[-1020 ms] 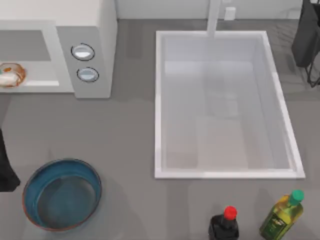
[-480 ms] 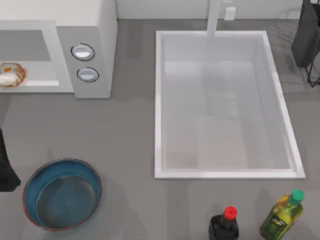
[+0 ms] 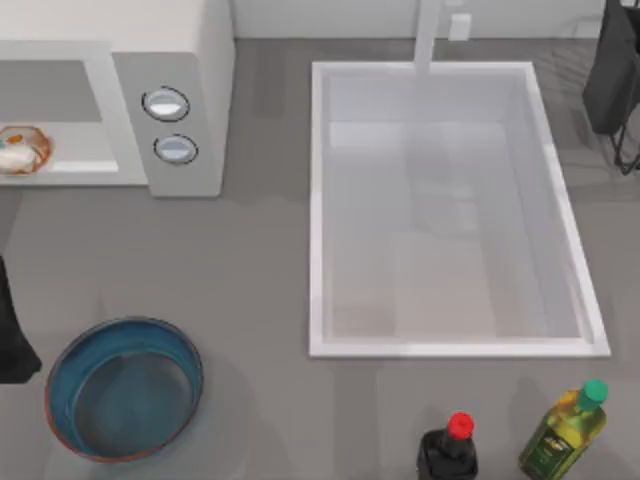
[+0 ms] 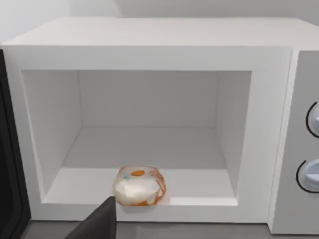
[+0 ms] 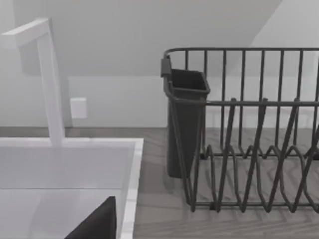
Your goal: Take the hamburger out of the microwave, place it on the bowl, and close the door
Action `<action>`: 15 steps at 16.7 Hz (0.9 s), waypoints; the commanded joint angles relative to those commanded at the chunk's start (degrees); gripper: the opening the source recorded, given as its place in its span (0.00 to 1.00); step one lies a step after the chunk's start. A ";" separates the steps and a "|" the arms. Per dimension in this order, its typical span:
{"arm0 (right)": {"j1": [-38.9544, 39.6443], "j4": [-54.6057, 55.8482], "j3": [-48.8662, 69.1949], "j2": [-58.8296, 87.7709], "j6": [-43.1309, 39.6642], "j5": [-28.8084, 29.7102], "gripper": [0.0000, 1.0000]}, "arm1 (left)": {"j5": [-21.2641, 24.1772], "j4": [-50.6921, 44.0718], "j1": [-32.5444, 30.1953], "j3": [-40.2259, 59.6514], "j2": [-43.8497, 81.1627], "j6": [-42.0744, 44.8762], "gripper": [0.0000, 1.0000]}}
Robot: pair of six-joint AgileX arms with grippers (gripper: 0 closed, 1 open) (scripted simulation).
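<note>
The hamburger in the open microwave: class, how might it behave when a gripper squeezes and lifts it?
The hamburger looks small and rounded, so probably light but apt to slip from flat fingers. Its glossy skin suggests slipperiness. Sitting near the microwave floor's front edge, a nudge might roll it out.

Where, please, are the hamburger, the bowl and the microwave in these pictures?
hamburger [image 4: 139, 186], left wrist view, middle of its pale top.
bowl [image 3: 190, 357], top view, its reddish rim.
microwave [image 3: 196, 90], top view, its grey panel above the knobs.

Sink [image 5: 65, 169], faucet [image 5: 50, 79], perhaps dish rack [image 5: 249, 149]
</note>
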 joint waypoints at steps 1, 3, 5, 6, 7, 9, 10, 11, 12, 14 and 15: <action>0.00 0.00 0.00 0.00 0.00 0.00 1.00 | 0.00 0.00 0.00 0.00 0.00 0.00 1.00; 0.00 0.00 0.00 0.00 0.00 0.00 1.00 | 0.00 0.00 0.00 0.00 0.00 0.00 1.00; 0.00 0.00 0.00 0.00 0.00 0.00 1.00 | 0.00 0.00 0.00 0.00 0.00 0.00 1.00; 0.00 0.00 0.00 0.00 0.00 0.00 1.00 | 0.00 0.00 0.00 0.00 0.00 0.00 1.00; 0.00 0.00 0.00 0.00 0.00 0.00 1.00 | 0.00 0.00 0.00 0.00 0.00 0.00 1.00; 0.00 0.00 0.00 0.00 0.00 0.00 1.00 | 0.17 1.11 0.14 0.80 1.72 0.07 1.00; 0.00 0.00 0.00 0.00 0.00 0.00 1.00 | 0.34 2.21 0.28 1.60 3.49 0.14 1.00; 0.00 0.00 0.00 0.00 0.00 0.00 1.00 | 0.57 3.65 0.47 2.63 5.85 0.22 1.00; 0.00 0.00 0.00 0.00 0.00 0.00 1.00 | 0.84 5.40 0.69 3.89 8.82 0.33 1.00; 0.00 0.00 0.00 0.00 0.00 0.00 1.00 | 1.50 9.68 1.24 6.98 16.54 0.59 1.00; 0.00 0.00 0.00 0.00 0.00 0.00 1.00 | 1.89 12.17 1.56 8.77 21.23 0.75 1.00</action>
